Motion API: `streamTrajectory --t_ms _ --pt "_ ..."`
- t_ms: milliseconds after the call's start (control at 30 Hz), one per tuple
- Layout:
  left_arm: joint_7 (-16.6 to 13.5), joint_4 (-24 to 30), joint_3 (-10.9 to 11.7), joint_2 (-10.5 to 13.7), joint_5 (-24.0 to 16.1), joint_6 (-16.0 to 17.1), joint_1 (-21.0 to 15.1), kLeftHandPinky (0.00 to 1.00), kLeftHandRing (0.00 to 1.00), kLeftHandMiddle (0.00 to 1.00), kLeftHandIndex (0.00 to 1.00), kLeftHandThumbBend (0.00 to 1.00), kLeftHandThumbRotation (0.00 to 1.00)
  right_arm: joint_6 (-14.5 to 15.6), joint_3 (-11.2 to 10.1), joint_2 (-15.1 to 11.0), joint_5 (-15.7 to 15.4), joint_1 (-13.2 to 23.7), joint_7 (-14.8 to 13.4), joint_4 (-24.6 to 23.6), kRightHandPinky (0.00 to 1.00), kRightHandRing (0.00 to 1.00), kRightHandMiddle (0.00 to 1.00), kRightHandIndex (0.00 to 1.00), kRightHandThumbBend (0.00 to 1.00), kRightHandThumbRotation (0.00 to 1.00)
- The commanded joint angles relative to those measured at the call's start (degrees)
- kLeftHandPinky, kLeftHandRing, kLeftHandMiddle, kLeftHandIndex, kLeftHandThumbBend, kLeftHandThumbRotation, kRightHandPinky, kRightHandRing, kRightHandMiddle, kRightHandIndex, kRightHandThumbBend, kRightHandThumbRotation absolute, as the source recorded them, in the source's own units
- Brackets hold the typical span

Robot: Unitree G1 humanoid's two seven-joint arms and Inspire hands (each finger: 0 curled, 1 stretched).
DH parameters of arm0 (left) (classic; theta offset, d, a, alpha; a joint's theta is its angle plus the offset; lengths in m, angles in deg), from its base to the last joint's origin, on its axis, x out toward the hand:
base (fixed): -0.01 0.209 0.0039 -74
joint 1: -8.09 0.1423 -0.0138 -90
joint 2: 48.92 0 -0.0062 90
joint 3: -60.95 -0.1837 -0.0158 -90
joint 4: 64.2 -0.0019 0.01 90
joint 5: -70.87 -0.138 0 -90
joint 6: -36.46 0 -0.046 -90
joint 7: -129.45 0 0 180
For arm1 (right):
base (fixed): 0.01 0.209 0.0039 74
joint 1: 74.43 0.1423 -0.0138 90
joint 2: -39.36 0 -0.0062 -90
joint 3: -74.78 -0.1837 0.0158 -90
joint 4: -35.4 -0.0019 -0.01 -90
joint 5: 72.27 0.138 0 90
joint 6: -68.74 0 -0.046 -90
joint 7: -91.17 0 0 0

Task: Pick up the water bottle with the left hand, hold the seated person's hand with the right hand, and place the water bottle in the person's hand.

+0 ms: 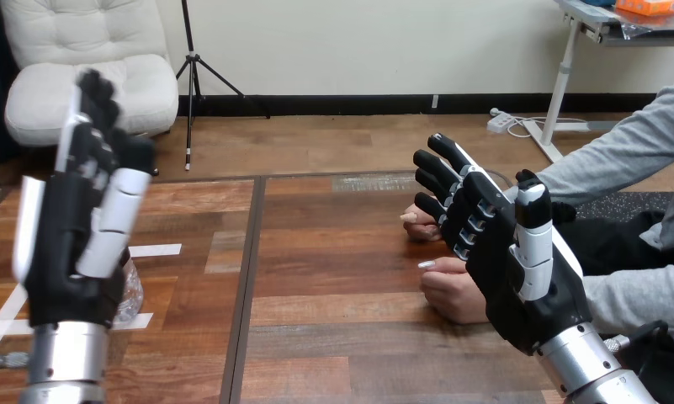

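Clear plastic water bottle [132, 290] sits on the wooden counter [316, 278] at lower left, half hidden behind your open left robot hand [72, 248]. Likely light, thin-walled, slippery: wrap its middle gently. Your right robot hand [506, 257], fingers straight, is beside the person's hands [451, 293].

Counter [333, 252]: wooden planks with visible grain, smooth, with a low sheen; strips of matt white tape [155, 250] are stuck to it. Left hand [76, 244] and right hand [501, 252]: matt black plastic bodies under smooth, slightly glossy white shells. Left forearm [64, 358] and right forearm [590, 366]: silver metal, satin finish, grooved rings at the wrist. Bottle [132, 290]: thin clear plastic, crinkled, catching glints. Sleeve [628, 151]: grey cloth, soft, matt, creased.
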Motion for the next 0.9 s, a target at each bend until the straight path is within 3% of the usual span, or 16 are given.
streamTrajectory --t_ms 0,400,867 --pt "-0.66 0.63 1.64 1.22 -0.43 2.75 -4.19 0.97 0.99 1.00 0.97 0.91 0.75 -0.80 -0.65 0.73 0.40 3.18 -0.04 -1.49 1.00 0.99 0.96 0.97 1.00 1.00" --pt "-3.02 0.11 4.57 1.80 -1.54 3.50 -4.96 0.90 0.96 0.97 0.96 0.95 0.77 -1.01 -0.69 0.51 0.13 3.11 0.07 -1.52 1.00 0.99 0.95 0.96 1.00 1.00" --pt "-3.82 -2.03 7.55 3.32 -0.88 3.76 -5.95 0.88 0.98 0.99 0.95 0.91 0.82 -0.55 -0.70 0.42 0.24 2.99 -0.13 -2.15 1.00 0.99 0.96 0.96 1.00 1.00"
